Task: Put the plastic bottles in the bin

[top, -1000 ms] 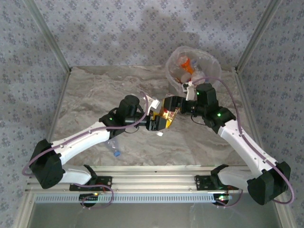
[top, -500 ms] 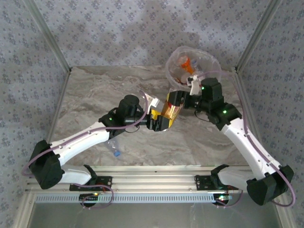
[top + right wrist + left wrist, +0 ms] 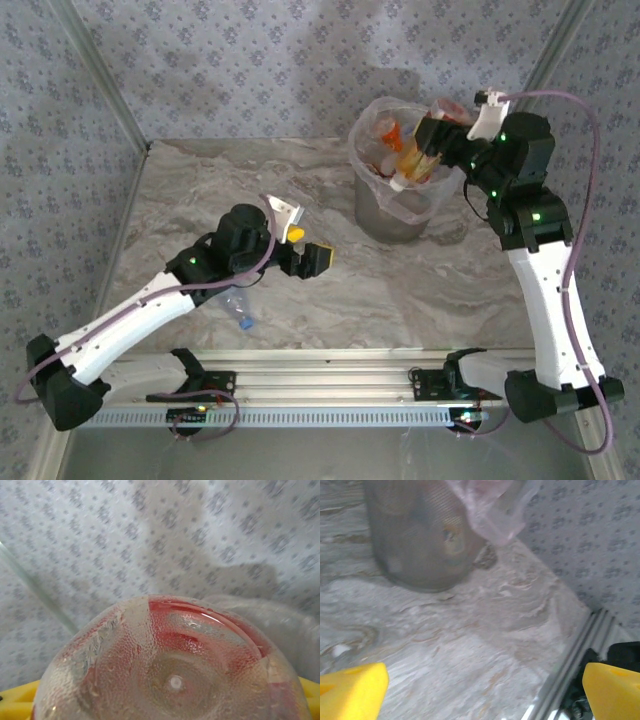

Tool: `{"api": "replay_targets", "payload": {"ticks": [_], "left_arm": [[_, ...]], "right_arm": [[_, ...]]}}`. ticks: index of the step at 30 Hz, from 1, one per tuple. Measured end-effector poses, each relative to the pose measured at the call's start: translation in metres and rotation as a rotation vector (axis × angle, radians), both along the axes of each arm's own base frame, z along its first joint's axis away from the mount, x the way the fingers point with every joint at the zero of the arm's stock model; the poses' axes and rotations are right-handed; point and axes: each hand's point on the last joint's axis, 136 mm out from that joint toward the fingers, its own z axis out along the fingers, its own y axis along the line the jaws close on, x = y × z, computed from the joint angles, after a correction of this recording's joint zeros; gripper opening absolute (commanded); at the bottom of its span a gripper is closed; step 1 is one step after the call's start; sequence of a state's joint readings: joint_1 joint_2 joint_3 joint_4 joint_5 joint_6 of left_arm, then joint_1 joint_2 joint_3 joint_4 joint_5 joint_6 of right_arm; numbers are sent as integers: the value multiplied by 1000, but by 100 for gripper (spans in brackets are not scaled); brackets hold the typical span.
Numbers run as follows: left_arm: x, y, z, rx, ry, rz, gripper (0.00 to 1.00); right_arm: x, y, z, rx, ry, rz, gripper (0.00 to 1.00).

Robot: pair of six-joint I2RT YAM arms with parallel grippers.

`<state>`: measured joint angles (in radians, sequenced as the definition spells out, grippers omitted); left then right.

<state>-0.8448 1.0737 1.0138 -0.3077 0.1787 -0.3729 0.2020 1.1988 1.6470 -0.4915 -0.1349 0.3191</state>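
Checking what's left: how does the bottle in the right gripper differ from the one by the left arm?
The held bottle hangs over the bin in the right gripper; the loose bottle lies flat on the table beside the left arm. The held bottle looks orange with a white cap; the loose bottle clear with a blue cap. Both are small plastic bottles.
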Motion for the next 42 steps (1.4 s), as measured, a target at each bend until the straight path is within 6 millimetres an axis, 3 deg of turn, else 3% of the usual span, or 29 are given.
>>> {"api": "replay_targets", "payload": {"ticks": [5, 11, 16, 20, 25, 33, 38, 42], "left_arm": [[-3, 16, -5, 30, -10, 42, 100], [-5, 18, -34, 66, 44, 49, 100], [-4, 16, -44, 65, 65, 58, 100], [-3, 15, -49, 71, 78, 61, 100], [-3, 15, -51, 79, 81, 61, 100], [-2, 15, -54, 88, 87, 59, 100], [-1, 13, -60, 102, 99, 59, 100], [0, 12, -64, 112, 107, 59, 100]], "right_arm": [[36, -23, 4, -97, -33, -159, 67], [74, -53, -7, -233, -29, -363, 66], [98, -67, -22, -332, -18, -446, 66], [118, -73, -41, -382, 18, -462, 66], [143, -68, -79, -429, 89, -402, 67], [154, -62, -124, -470, 187, -323, 73], [153, -61, -135, -493, 214, -303, 90], [148, -60, -135, -495, 225, -286, 94]]}}
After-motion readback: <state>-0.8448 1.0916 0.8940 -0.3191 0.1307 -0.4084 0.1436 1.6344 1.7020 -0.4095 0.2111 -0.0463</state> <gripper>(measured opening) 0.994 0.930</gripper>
